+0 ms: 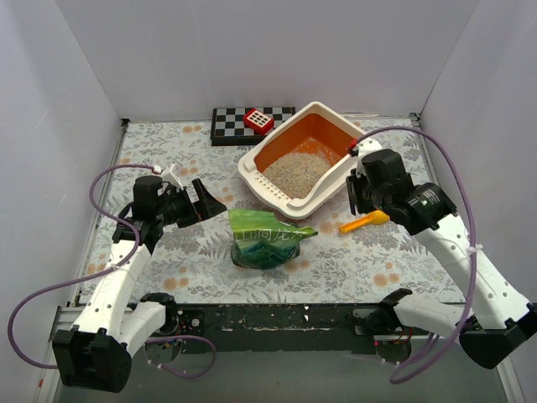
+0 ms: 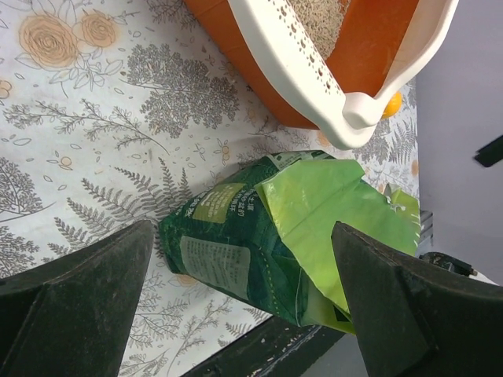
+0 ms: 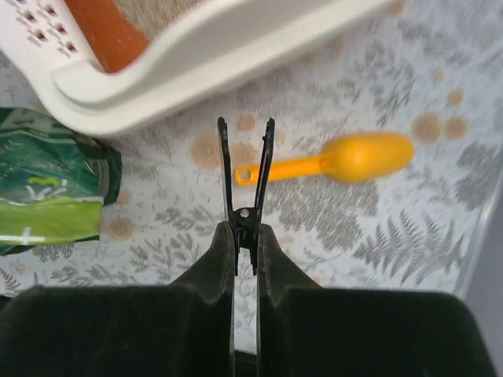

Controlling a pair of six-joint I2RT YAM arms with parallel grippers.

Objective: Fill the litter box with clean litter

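Nearest the lens in the right wrist view, your right hand (image 3: 245, 243) is closed on a thin black clip (image 3: 246, 216). Its two prongs stick out ahead of the fingertips. The orange scoop (image 3: 346, 159) lies on the desk (image 3: 377, 251) behind them, and I cannot tell whether clip and scoop touch.

Your left hand (image 2: 242, 236) is wide open and holds nothing. It is aimed at the green bag (image 2: 236, 251), which stands upright at lower centre of the top view, mouth loose. The litter box (image 1: 249, 172) sits at upper centre of that view, above the bag, with the clean litter (image 1: 294, 168) lying in its bottom.

Judgement: filling looks partly done, and the step in hand is dealing with the clip. The next move calls for you to set the clip down away from the box, then take up the scoop or the bag to add more.

Count: one litter box, one bag, one scoop, one clip, one checkerboard (image 1: 226, 124) carrying one red item (image 1: 258, 121), two hands.
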